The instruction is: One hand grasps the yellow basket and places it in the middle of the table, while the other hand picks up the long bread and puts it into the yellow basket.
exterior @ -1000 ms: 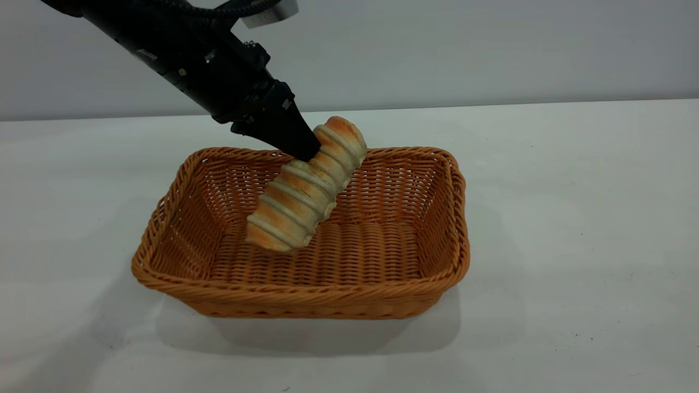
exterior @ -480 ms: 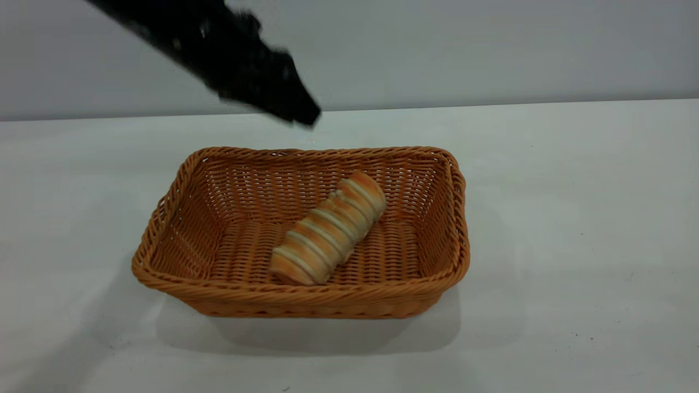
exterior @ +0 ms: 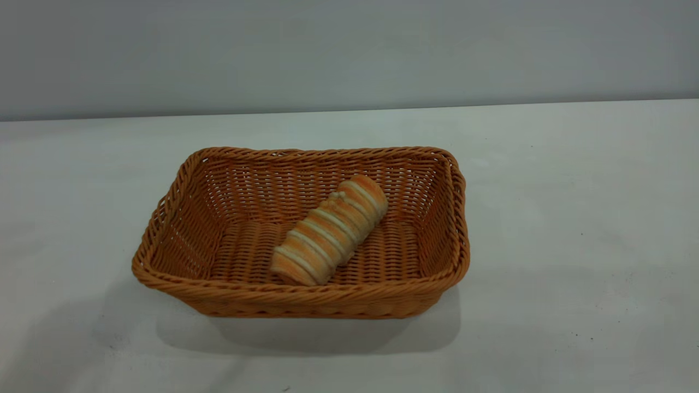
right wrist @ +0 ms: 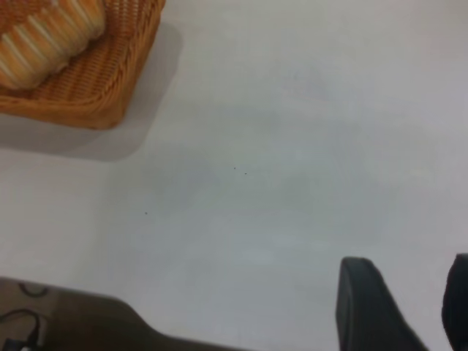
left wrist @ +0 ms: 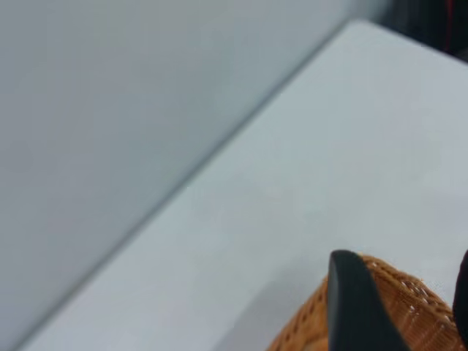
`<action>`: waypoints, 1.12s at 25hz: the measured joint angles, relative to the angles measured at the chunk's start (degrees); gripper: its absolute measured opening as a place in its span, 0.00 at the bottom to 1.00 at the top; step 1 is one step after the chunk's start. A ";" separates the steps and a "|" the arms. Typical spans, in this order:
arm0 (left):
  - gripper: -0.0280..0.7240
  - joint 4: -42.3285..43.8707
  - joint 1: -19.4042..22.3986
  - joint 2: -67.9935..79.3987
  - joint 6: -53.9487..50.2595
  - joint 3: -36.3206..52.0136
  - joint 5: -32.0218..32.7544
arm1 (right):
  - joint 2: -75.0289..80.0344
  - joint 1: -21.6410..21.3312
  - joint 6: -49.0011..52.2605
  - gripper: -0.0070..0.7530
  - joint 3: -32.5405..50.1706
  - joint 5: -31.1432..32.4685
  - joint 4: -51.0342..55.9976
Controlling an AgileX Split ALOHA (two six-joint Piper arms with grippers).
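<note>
One bread [exterior: 329, 230] lies flat in the basket [exterior: 180, 196] mid-table [exterior: 573, 218], long axis diagonal, near-left to far-right. Left gripper [left wrist: 402, 307] hangs above the basket rim, jaws spread. Right gripper [right wrist: 402, 311] hovers over bare table, jaws partly closed.

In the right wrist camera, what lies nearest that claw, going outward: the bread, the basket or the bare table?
From the right gripper:
1. Table, directly beneath and around it.
2. Basket, its near corner across the bare table.
3. Bread, inside the basket, beyond its rim.
</note>
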 joint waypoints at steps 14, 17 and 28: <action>0.57 36.76 0.07 -24.34 -35.34 1.92 21.74 | 0.00 0.00 2.10 0.32 0.00 0.00 0.00; 0.57 37.06 0.07 -31.02 -36.69 3.39 24.28 | 0.00 0.00 2.10 0.32 0.00 0.00 0.00; 0.57 39.33 0.07 -72.77 -48.39 17.48 28.09 | 0.00 0.00 2.10 0.32 0.00 0.00 0.00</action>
